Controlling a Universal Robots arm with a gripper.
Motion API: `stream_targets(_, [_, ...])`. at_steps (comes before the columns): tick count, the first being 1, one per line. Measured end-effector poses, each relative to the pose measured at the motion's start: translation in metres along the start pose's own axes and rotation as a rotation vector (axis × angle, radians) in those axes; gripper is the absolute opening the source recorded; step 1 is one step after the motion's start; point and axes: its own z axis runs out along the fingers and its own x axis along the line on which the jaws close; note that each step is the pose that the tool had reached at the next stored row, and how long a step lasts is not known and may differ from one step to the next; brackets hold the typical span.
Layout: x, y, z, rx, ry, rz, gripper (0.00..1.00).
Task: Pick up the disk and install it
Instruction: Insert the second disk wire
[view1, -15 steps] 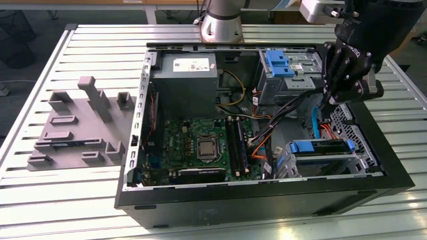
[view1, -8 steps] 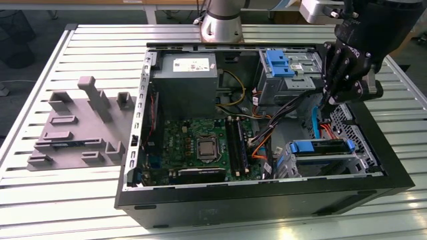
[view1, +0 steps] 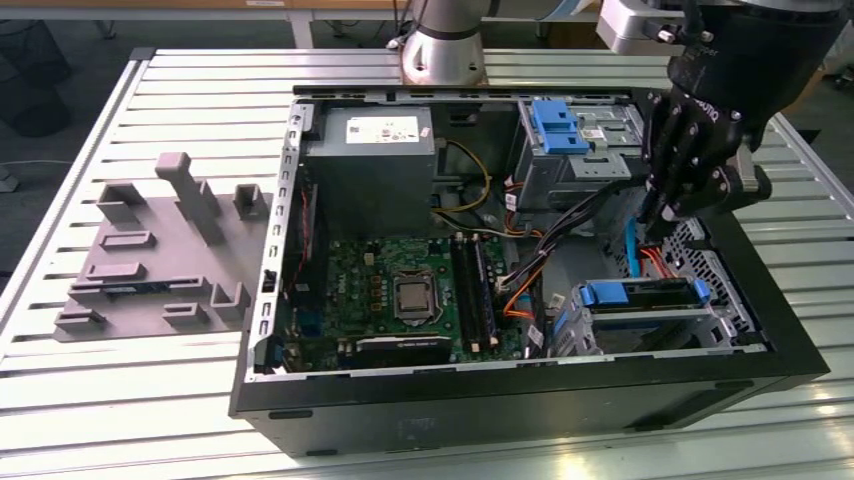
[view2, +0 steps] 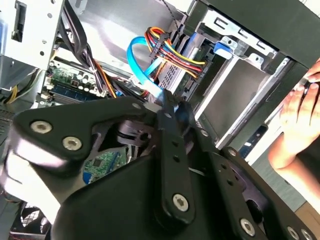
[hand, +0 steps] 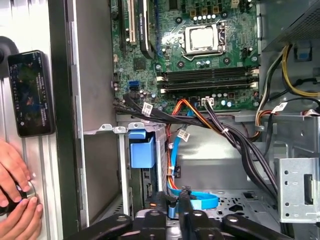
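Gripper (view1: 663, 205): hovering inside the open PC case (view1: 534, 410), right side; jaws are sitting close together, holding nothing.
Disk (view1: 641, 305): sitting in the near-right drive cage.
Progress: looking installed, gripper clear.

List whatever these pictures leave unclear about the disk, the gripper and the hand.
- Disk: in the exterior view the cage hides all but its blue bracket; its label cannot be seen.
- Gripper: in the second wrist view its own body blocks the case floor beneath it, so whether it touches anything cannot be told.
- Hand: in the first wrist view the picture's edge cuts it off; what it presses is covered.
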Motion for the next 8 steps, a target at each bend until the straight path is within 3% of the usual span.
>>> stream_targets(1, [-0.0001, 0.0000, 0.0006, 0.0008, 0.0023, 0.000, 0.25])
stream_targets(4, [-0.0004, 0.0001, 0.0025, 0.0034, 0.0095, 0.000, 0.25])
stream_targets(8, [0.0007, 0.0001, 0.0037, 0.0040, 0.0105, 0.000, 0.18])
